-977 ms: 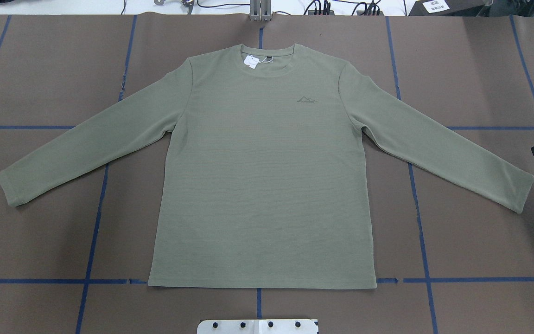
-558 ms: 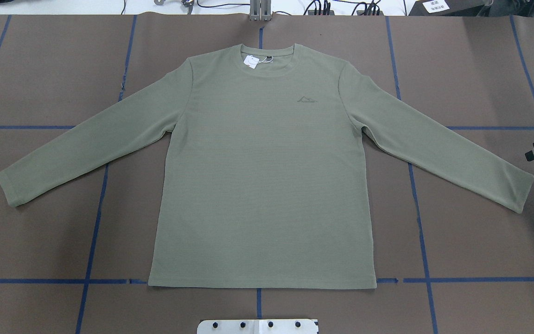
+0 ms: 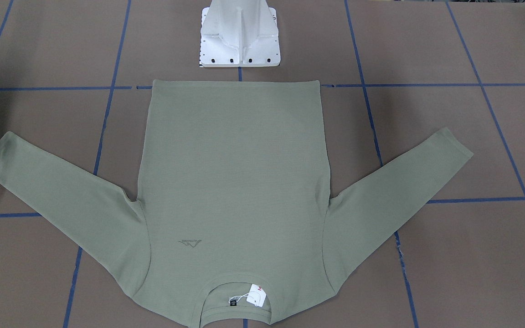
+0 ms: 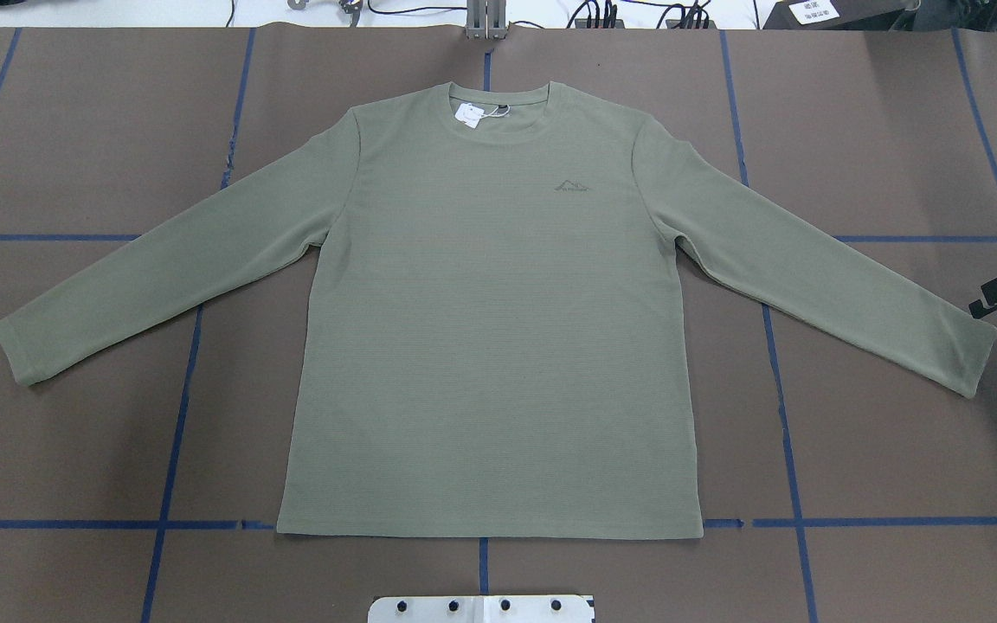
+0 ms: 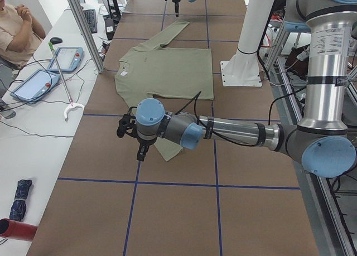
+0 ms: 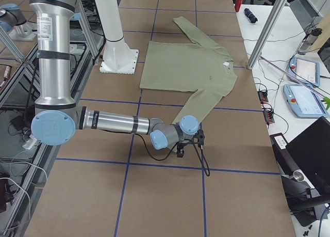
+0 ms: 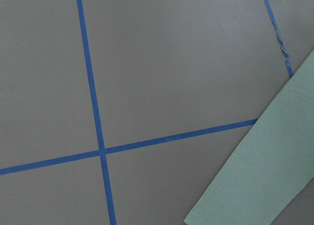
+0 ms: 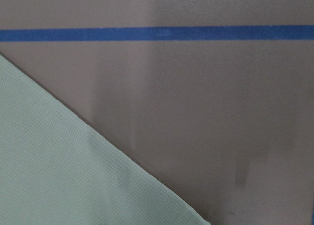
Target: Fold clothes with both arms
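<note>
The sage-green long-sleeve shirt lies flat and face up on the brown table, sleeves spread, collar and white hang tag at the far side. My right gripper pokes in at the edge of the overhead view, just beyond the right sleeve's cuff; only a black part shows, so I cannot tell if it is open. My left gripper shows only in the exterior left view, pointing down beside the other cuff; I cannot tell its state. Both wrist views show only a sleeve, no fingers.
The white pedestal base stands just in front of the shirt's hem. Blue tape lines grid the table. A seated person, tablets and an aluminium post are at the side table beyond the collar.
In the overhead view my right gripper has moved down and a little left, closer to the right cuff. The shirt has not moved.
</note>
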Tool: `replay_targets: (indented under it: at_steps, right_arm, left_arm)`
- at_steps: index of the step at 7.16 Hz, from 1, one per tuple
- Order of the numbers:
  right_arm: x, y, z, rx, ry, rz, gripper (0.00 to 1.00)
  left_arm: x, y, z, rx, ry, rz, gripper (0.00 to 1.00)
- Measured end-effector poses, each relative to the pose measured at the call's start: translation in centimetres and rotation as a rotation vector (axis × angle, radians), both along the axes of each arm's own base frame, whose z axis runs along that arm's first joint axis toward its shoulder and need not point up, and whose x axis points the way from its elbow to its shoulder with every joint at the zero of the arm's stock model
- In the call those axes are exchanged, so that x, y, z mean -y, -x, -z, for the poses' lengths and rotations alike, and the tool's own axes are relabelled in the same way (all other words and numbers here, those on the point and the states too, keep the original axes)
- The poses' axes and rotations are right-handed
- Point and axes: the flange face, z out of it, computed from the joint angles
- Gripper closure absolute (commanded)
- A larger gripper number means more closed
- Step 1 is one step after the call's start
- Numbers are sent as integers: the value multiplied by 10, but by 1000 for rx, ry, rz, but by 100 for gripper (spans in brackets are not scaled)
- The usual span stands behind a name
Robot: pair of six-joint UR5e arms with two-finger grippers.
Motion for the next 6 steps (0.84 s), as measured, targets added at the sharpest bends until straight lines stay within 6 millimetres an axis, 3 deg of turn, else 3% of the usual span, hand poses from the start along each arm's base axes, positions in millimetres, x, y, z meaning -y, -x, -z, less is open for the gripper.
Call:
replay_targets:
  at_steps: [5, 6]
  right_arm:
    - [-6, 7, -19, -13, 35, 19, 15]
    - [-6, 9, -21, -15, 40, 22, 32]
  left_arm:
    - [0, 0, 2, -2, -4, -1, 0]
    - [0, 0, 2, -2, -5, -2, 0]
